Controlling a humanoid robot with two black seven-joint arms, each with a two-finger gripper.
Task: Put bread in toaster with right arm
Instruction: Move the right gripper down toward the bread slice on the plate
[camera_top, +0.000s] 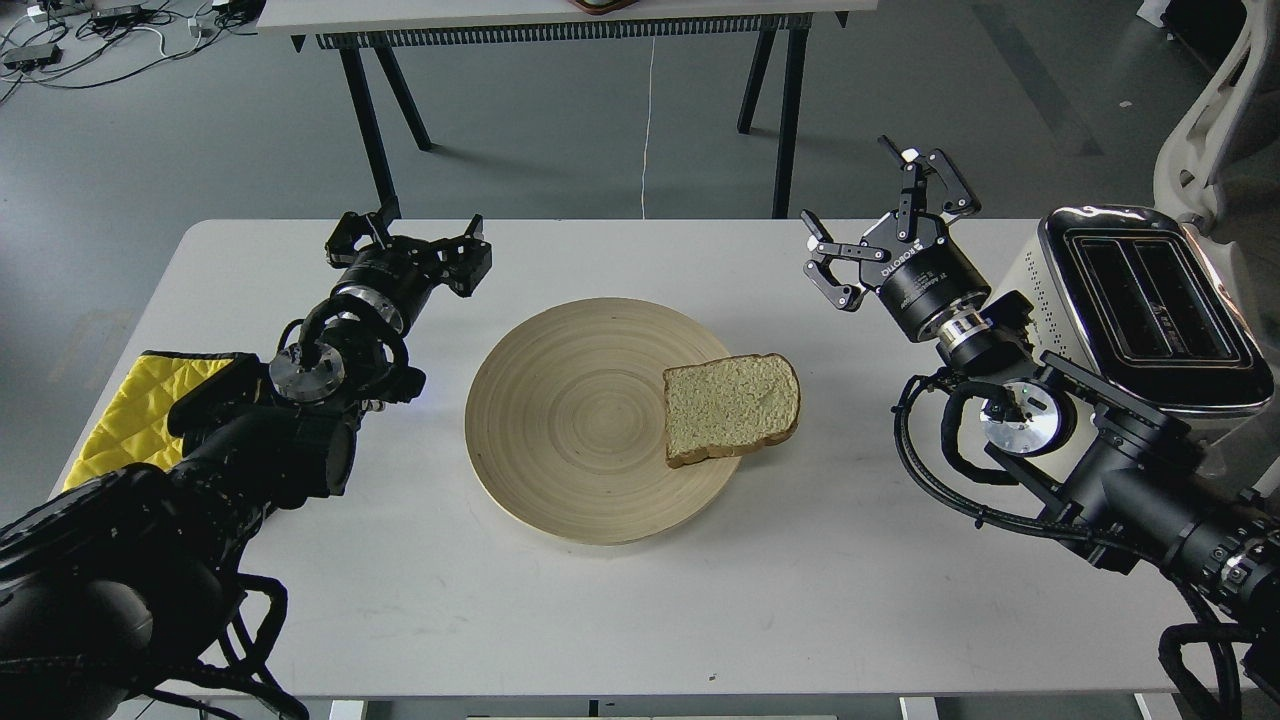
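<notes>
A single slice of bread (731, 408) lies flat on the right side of a round wooden plate (560, 420) at the table's middle. The cream-white toaster (1150, 300) stands at the table's right edge, its two black slots empty and facing up. My right gripper (875, 215) hovers open above the table, up and to the right of the bread and just left of the toaster, holding nothing. Over on the left, my left gripper (408, 243) is open too, above the table beyond the plate's left rim, with nothing in it.
A yellow quilted cloth (150, 405) lies at the table's left edge under my left arm. Behind the white table (700, 600) stands a second table with black legs (370, 120), and a white chair (1215, 110) sits at the far right.
</notes>
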